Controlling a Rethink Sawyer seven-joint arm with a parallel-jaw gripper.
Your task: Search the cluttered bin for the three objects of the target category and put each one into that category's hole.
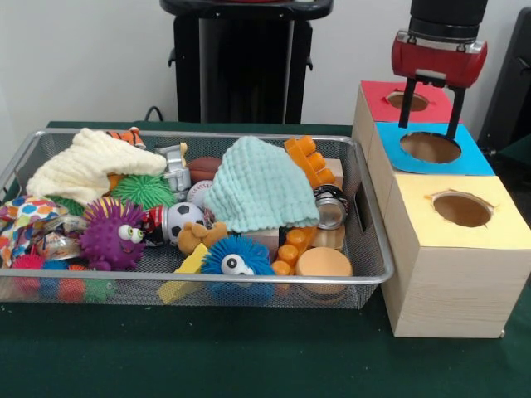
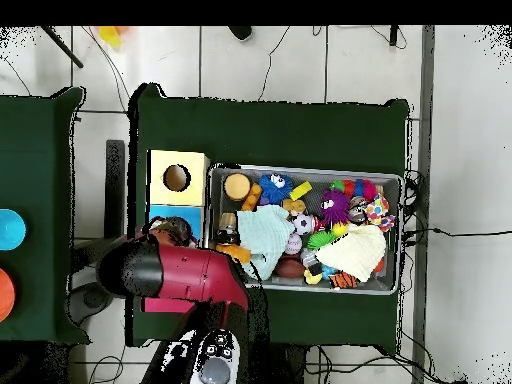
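Note:
The wire mesh bin point(image 1: 249, 280) sits left of three wooden boxes and holds several toys. The blue-topped box point(image 1: 477, 159) is the middle one, and its round hole point(image 1: 430, 148) is uncovered. My gripper point(image 1: 428, 129) hangs just above that hole, open and empty, with one finger on each side of the hole's far edge. In the overhead view my arm point(image 2: 190, 275) covers most of the blue box point(image 2: 160, 213) and hides the gripper. The bin point(image 2: 305, 170) lies to the right of the boxes there.
A red-topped box point(image 1: 377, 98) stands behind the blue one and a yellow-topped box point(image 1: 498, 236) in front. The bin holds a green cloth point(image 1: 261, 186), a cream cloth point(image 1: 87, 166), purple point(image 1: 108, 236) and blue point(image 1: 236, 257) spiky balls, orange blocks point(image 1: 309, 162) and a wooden disc point(image 1: 323, 263).

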